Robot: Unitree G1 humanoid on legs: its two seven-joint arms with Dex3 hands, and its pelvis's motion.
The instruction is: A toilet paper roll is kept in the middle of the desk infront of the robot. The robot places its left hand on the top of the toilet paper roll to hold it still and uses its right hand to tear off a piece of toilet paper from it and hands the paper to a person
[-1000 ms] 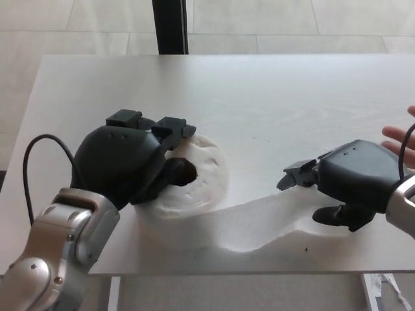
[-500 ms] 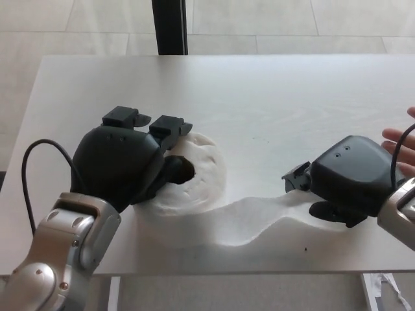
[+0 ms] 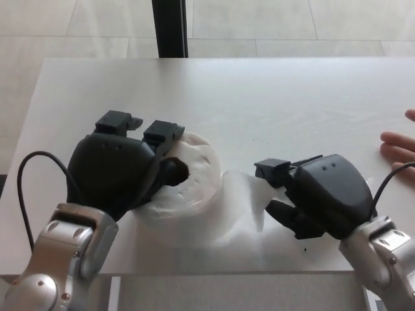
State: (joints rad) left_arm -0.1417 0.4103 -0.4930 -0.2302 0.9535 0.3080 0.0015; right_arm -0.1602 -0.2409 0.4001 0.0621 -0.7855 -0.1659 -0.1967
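The robot's left hand (image 3: 123, 170) rests on top of the toilet paper roll (image 3: 188, 178), which lies flat near the middle of the pale surface (image 3: 272, 97), the hand's fingers draped over the roll and its thumb at the core hole. Just to the right, the right hand (image 3: 311, 197) is closed around the loose tail of paper (image 3: 243, 204) that trails from the roll. A person's fingertips (image 3: 399, 144) reach in at the far right edge, well apart from the paper.
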